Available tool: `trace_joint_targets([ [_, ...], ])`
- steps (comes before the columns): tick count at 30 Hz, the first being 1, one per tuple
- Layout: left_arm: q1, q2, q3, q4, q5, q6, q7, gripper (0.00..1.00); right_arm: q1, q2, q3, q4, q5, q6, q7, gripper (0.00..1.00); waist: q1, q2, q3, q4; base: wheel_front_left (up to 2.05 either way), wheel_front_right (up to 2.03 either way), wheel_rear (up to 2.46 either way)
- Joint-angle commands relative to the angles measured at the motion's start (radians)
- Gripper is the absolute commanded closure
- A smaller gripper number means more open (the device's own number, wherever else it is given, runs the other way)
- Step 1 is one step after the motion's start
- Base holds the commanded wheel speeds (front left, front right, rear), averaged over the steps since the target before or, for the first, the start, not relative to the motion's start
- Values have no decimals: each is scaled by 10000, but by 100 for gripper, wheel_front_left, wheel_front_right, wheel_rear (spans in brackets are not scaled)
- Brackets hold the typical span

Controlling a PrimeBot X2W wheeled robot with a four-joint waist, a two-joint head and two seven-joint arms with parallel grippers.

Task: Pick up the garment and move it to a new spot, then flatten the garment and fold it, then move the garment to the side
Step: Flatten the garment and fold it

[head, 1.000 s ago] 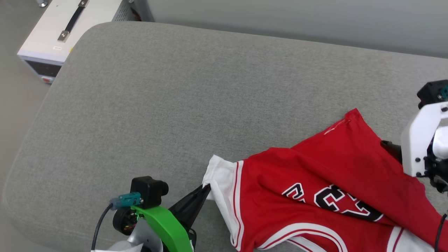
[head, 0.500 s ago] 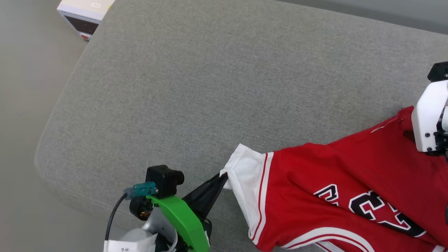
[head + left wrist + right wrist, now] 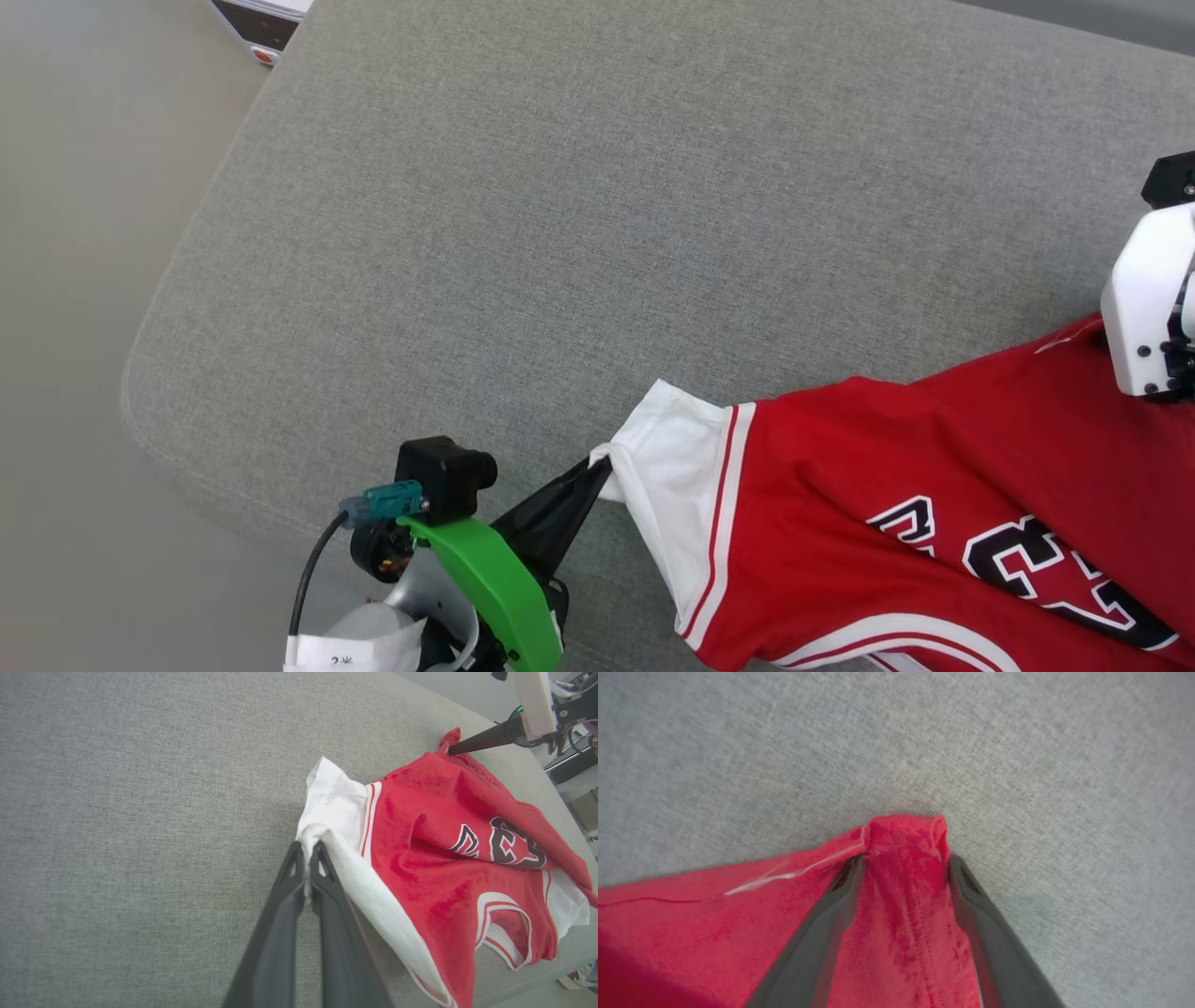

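The red garment (image 3: 887, 448) with white sleeves and black print lies on the grey cushion (image 3: 560, 233), between my two grippers. My left gripper (image 3: 597, 464) is shut on the edge of a white sleeve (image 3: 334, 800); in the left wrist view the left gripper (image 3: 306, 847) pinches the cloth at its tips. My right gripper (image 3: 903, 858) is closing on a bunched red corner of the garment (image 3: 901, 882). That corner and the dark fingers (image 3: 476, 742) also show at the top right of the left wrist view. In the head view the white right wrist housing (image 3: 1144, 299) hides its fingertips.
The cushion's rounded left corner (image 3: 140, 392) drops to a beige floor (image 3: 75, 280). A white box with a dark front panel (image 3: 257, 14) stands on the floor at the top left. Bare cushion stretches behind the garment.
The head camera has shifted, so the cushion's corner sits further right. The garment lies much as before, and its red corner has moved right in the view. The left grip is unchanged; the right gripper has begun to close.
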Motion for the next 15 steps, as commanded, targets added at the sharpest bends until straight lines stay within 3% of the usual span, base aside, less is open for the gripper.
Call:
trace_joint_targets([
  [1, -211, -76, -18, 47, 52, -48, -50, 100, 443, 202, 215, 412, 93, -7, -18, 100, -1, 0, -67, 0, 0, 0, 0],
  [15, -11, 413, 298, -45, -47, 305, 37, 100, 120, 536, -220, 842, 490, -7, -2587, 100, -1, 0, -1400, -817, 0, 0, 0],
])
